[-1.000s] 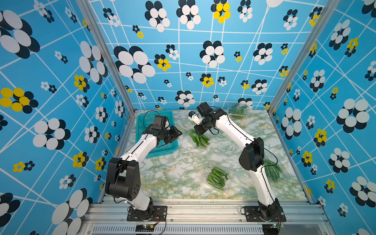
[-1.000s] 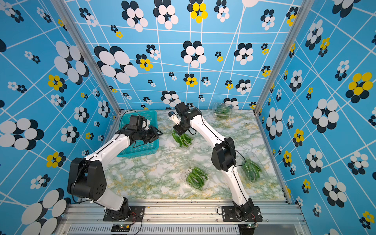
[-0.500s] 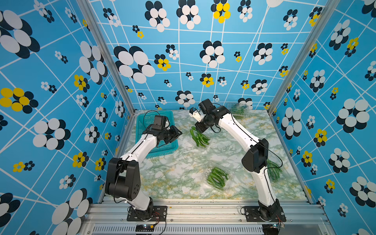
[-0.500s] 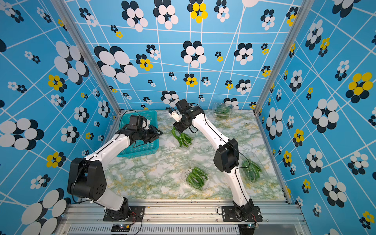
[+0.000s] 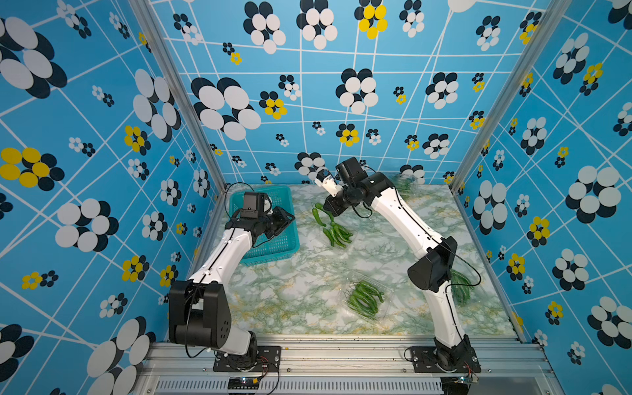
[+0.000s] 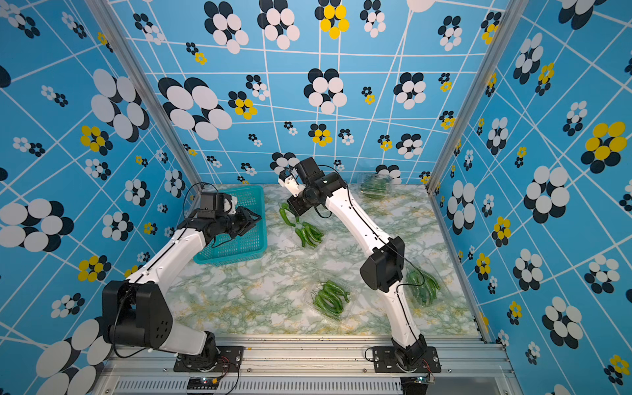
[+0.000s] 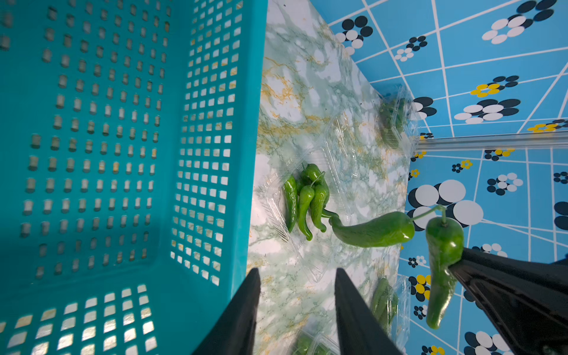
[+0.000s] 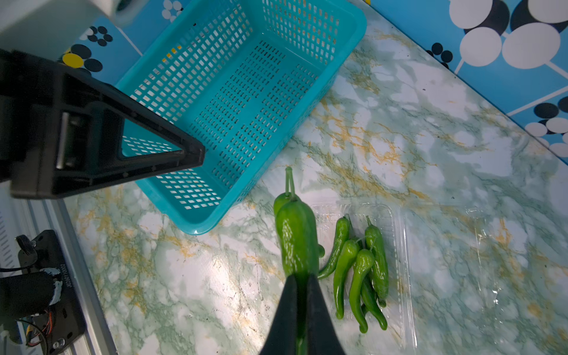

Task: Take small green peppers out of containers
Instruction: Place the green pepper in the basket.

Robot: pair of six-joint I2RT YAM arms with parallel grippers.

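My right gripper (image 8: pixel 302 276) is shut on two small green peppers (image 8: pixel 295 233) joined at their stems, held in the air between the teal basket and an open container (image 8: pixel 445 246). The rest of that bunch (image 8: pixel 359 270) lies in the open container. In both top views the held peppers (image 5: pixel 318 215) (image 6: pixel 286 217) hang left of the bunch (image 5: pixel 337 234). My left gripper (image 7: pixel 296 273) stands open and empty over the basket's right rim (image 5: pixel 284 219). The left wrist view shows the held pair (image 7: pixel 375 230) near the right gripper's finger (image 7: pixel 507 292).
The teal perforated basket (image 5: pixel 273 246) stands at the back left, with nothing inside. Closed containers of peppers (image 5: pixel 461 287) sit at the front middle (image 5: pixel 366 299), at the right behind my right arm and at the back right corner (image 5: pixel 405 183). Patterned walls enclose the marble table (image 5: pixel 307 273).
My right gripper has risen with the two peppers, away from the bunch in the open container. The left arm has moved a little.
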